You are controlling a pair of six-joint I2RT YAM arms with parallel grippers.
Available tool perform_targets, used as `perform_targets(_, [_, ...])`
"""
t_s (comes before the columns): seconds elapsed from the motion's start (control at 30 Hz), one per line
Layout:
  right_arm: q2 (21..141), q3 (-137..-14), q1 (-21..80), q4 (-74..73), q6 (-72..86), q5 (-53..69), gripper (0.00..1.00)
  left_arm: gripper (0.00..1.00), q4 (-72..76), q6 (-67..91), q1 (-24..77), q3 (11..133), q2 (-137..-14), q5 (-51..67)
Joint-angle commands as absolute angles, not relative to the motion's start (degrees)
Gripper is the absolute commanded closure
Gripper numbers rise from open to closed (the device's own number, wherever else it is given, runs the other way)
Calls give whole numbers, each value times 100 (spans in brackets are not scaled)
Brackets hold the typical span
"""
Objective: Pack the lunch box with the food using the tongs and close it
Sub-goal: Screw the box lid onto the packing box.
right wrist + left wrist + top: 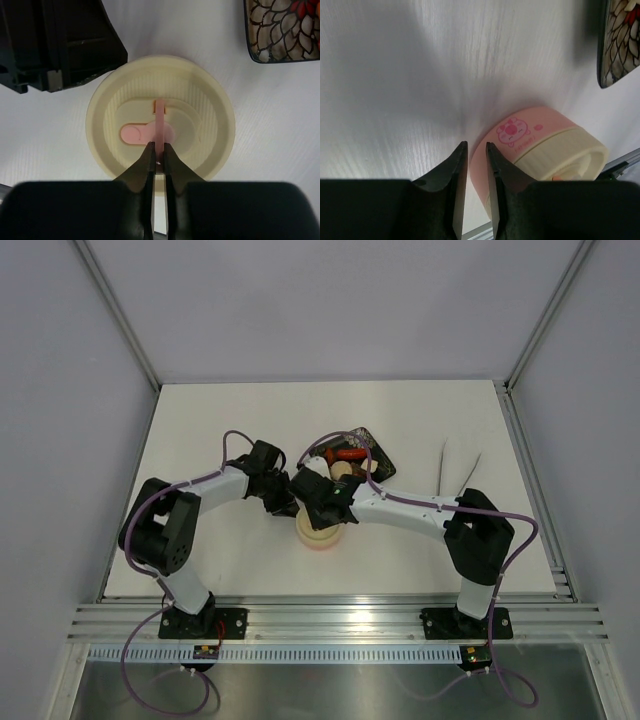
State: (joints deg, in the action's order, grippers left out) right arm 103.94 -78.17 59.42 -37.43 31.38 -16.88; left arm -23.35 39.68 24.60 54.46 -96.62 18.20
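The lunch box [318, 531] stands mid-table, a pink tub [530, 131] with its cream lid [210, 120] resting on top. From above, my right gripper [159, 146] is shut on the lid's upright pink tab [160, 117]. My left gripper [475, 144] sits low against the tub's left side. Its jaws are a narrow gap apart with nothing between them. Food lies on the black tray [383, 462]: a red sausage [350, 453] and a pale ball [342, 470]. The tongs [460, 468] lie on the table to the right, untouched.
The patterned tray's corner shows in the left wrist view [620, 45] and the right wrist view [282, 30], just beyond the box. The left arm's wrist [60, 45] crowds the box's far left. Grey walls enclose the white table [200, 430].
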Motion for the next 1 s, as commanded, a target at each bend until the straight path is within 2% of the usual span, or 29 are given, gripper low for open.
perform_targets(0.0, [10468,-7638,5889,-3410,3269,-1635,100,78,-1619,4280,2417,5581,-9764,2083])
perform_targets(0.1, [10441,-7533,5871,-3323,3348,-1670,100,83,-1530,4333,2426,5511,-9800,2171])
perform_targets(0.17, [10433,-7427,5854,-3226,3427,-1705,100,92,-1477,4350,2426,5397,-9747,2197])
perform_targets(0.3, [10398,-7208,5810,-3050,3533,-1801,100,100,-1293,4403,2426,4862,-9371,2206])
perform_targets(0.53, [10283,-6952,5687,-2760,3489,-1960,100,100,-1046,4517,2443,4132,-8992,2276])
perform_targets(0.97, [10240,-7128,5678,-2759,3401,-2232,100,100,-914,4693,3040,4078,-8798,2285])
